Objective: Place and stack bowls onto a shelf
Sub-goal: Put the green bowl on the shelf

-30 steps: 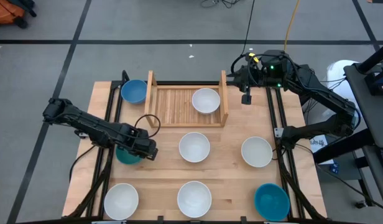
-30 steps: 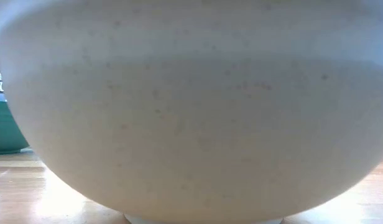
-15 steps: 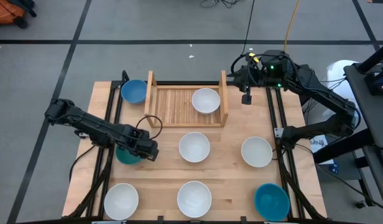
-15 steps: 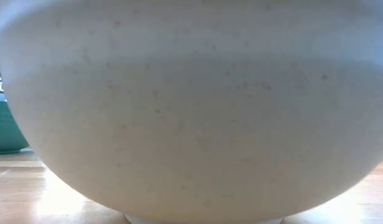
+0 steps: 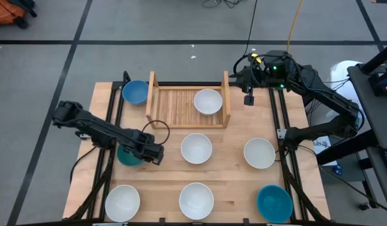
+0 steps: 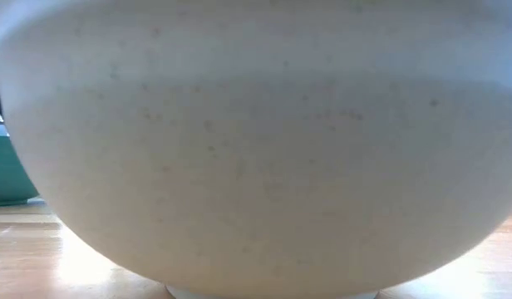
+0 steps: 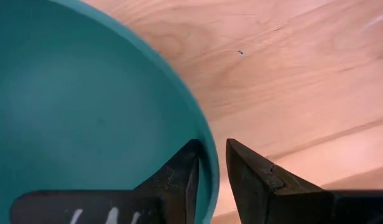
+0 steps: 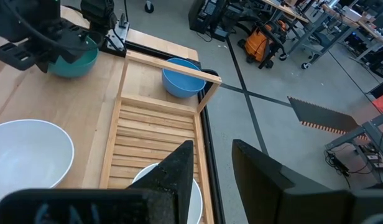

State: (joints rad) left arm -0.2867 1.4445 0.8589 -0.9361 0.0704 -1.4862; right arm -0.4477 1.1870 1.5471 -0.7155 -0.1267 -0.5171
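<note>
The teal bowl sits on the table left of centre, and its inside fills the left half of the left wrist view. My left gripper is at the bowl's right rim, part open around it. The light-wood shelf stands at the far middle, with one white bowl resting on its slats at the right. A blue bowl stands just outside the shelf's left board. My right gripper waits, part open, beyond the shelf's right board, holding nothing. My left gripper straddles the teal bowl's rim on the bowl's right side. One finger is inside the bowl and the other finger is outside, over the wood. The bowl's base still rests on the table.
White bowls stand at the table's middle, right, near left and near middle. A blue bowl is at the near right. One white bowl fills the low view. The shelf's left half is bare slats.
My left arm has shifted a little toward the table's right and near edge, bringing its gripper to the teal bowl's right rim. The bowl has stayed in place. The right arm has kept still.
</note>
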